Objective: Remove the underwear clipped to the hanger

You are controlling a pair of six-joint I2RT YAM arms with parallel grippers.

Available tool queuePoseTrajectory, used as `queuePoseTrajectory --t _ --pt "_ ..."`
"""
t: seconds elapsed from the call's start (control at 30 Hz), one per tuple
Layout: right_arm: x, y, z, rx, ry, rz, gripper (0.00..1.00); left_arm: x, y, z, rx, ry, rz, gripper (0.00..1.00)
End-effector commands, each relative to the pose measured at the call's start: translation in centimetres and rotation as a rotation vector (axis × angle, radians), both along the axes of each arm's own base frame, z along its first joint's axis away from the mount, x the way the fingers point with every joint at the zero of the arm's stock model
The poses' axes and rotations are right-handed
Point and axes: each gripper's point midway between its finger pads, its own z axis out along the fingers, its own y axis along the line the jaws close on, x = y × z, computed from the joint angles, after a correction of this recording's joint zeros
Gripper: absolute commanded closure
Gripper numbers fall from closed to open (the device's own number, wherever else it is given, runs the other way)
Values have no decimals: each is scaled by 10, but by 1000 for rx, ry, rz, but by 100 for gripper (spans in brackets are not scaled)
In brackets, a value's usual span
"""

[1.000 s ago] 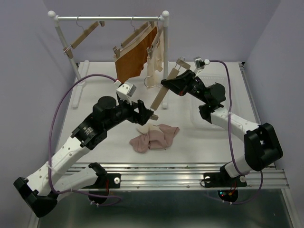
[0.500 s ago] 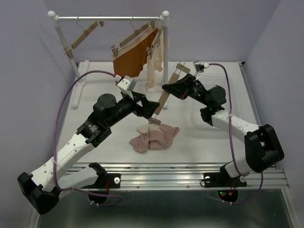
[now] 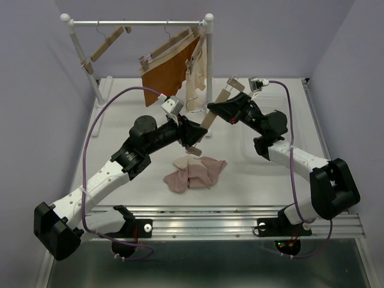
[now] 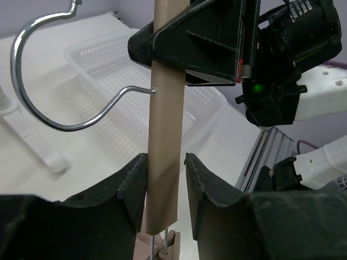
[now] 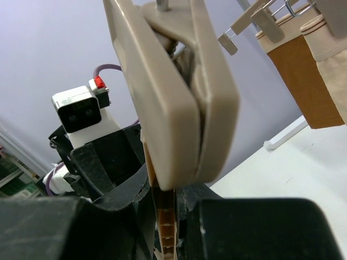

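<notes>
Wooden and tan, the hanger (image 3: 205, 127) is held tilted over the middle of the desk (image 3: 240, 186) by the right arm, its high end toward the far right corner and its low end toward the near edge. We see the right claw (image 3: 217, 113) clamped across the bar just below the upper clip (image 3: 231, 87). That clip fills its wrist view, shut. The left claw (image 3: 191, 143) sits lower on the bar. From its wrist view, we see its fingers (image 4: 134, 187) still closing in on both sides of the wood. The pink underwear (image 3: 195, 173) lies crumpled on the desk under the hanger's low end, about midway along the near edge and free of any clip. The brown underwear (image 3: 163, 75) and cream underwear (image 3: 198, 72) hang clipped side by side on the rack (image 3: 141, 23) at the far edge. We make out a white basket (image 4: 103, 59) toward the right edge.
</notes>
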Motion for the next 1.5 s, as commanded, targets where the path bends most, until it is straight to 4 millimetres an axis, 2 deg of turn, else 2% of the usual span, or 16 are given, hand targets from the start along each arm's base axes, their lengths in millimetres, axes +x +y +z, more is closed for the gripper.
queuePoseTrajectory --t 0.0,0.33,0.43,0.53,0.63,0.7,0.73,0.83,0.9,1.0,1.1,1.13,1.27,1.33,1.37,1.47 --pt "-8 -10 22 70 -56 -19 99 -9 -4 26 -79 -83 -54 57" --pt "-21 -14 32 129 -106 18 99 -12 -16 11 -51 -44 -122 54" --pt "-22 -13 31 111 -107 22 99 -12 -16 13 -56 -46 -124 66" --pt "-24 -11 30 87 -119 30 99 -13 -14 20 -75 -60 -117 97" --pt "-22 -8 23 63 -97 38 96 -12 -10 25 -92 -67 -90 100" --pt "-18 -5 16 24 -96 29 72 -12 -5 30 -107 -73 -65 100" --pt "-16 -4 11 2 -75 27 44 -5 1 31 -115 -67 -10 100" --pt "-13 -2 -1 -75 -107 -7 0 -3 15 32 -128 -54 69 100" --pt "0 0 -30 -209 -47 -55 0 8 35 32 -123 -35 199 100" --pt "8 -6 -55 -319 -18 -130 0 10 59 28 -96 1 311 100" --pt "21 -14 -113 -539 53 -245 0 18 102 21 -61 56 534 100" --pt "16 -7 -126 -592 64 -239 0 16 115 6 -10 114 587 100" --pt "12 5 -179 -821 89 -244 0 15 164 2 31 204 838 100" --pt "6 22 -196 -917 58 -244 0 10 183 -13 75 293 939 100" --pt "2 27 -219 -986 79 -229 0 7 197 -23 122 313 1003 100" --pt "-12 53 -250 -1083 51 -188 0 7 208 -24 126 343 1081 100"
